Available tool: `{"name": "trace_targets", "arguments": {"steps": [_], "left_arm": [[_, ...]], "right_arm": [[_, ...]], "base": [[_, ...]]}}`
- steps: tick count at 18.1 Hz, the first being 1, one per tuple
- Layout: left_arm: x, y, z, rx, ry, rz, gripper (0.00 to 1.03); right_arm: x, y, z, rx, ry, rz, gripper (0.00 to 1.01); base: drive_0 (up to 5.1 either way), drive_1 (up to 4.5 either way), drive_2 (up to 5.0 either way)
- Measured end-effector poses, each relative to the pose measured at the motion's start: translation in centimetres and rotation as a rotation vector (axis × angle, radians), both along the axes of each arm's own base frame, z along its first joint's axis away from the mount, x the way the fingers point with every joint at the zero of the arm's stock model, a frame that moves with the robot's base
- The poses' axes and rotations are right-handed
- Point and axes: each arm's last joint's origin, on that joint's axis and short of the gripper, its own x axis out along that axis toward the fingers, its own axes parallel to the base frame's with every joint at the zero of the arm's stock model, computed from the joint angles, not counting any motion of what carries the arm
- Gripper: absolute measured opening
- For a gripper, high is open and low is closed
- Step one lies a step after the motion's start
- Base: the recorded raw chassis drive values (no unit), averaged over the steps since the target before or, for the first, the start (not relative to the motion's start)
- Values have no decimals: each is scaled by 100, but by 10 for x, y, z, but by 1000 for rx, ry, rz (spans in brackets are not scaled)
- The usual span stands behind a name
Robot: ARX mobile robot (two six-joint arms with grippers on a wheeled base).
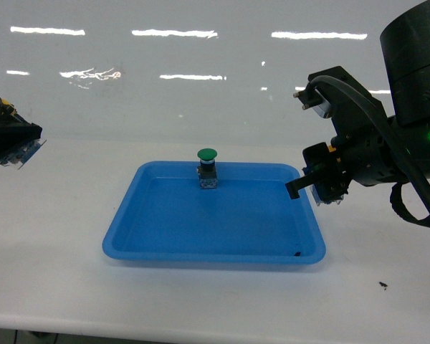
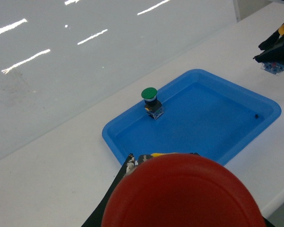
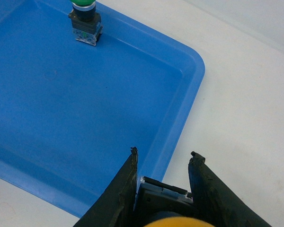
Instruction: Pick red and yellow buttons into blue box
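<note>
The red button [image 2: 184, 196] fills the foreground of the left wrist view, and my left gripper [image 2: 163, 156] is shut on it. In the head view that gripper [image 1: 14, 147] hovers at the far left, above the white table. My right gripper [image 3: 164, 158] is shut on the black body of the yellow button [image 3: 168, 201], whose yellow cap shows at the bottom edge. It hangs over the right rim of the shallow tray [image 1: 312, 188]. The blue box is this tray.
The shallow blue tray [image 1: 215, 256] lies mid-table, with a green-capped button [image 1: 208, 168] standing upright near its far wall. A white wall rises behind the table. A small dark speck [image 1: 382, 285] lies on the table at the front right.
</note>
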Motion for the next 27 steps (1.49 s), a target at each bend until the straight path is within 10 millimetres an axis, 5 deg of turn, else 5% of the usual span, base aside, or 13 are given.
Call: {"name": "trace_targets", "arguments": {"steps": [5,9,13,22,23,27], "left_arm": [[0,0,0,0,2,-1,25],[0,0,0,0,2,-1,25],[0,0,0,-1,2,-3,25],[0,0,0,-1,3,-2,25],[0,0,0,-1,3,-5,25],[0,1,0,0,2,3,25]], "right_arm": [[-6,-4,10,12,-11,-11,29],[-55,4,67,98,-132,-22,29],[-132,12,62,112,-71,-38,29],[-135,19,51,105,-11,12,29],[-132,12,50,92,0,-17,29],[-150,-70,58,55,-43,-260,29]], "base": [[0,0,0],[0,0,0],[0,0,0],[0,0,0],[0,0,0],[0,0,0]]}}
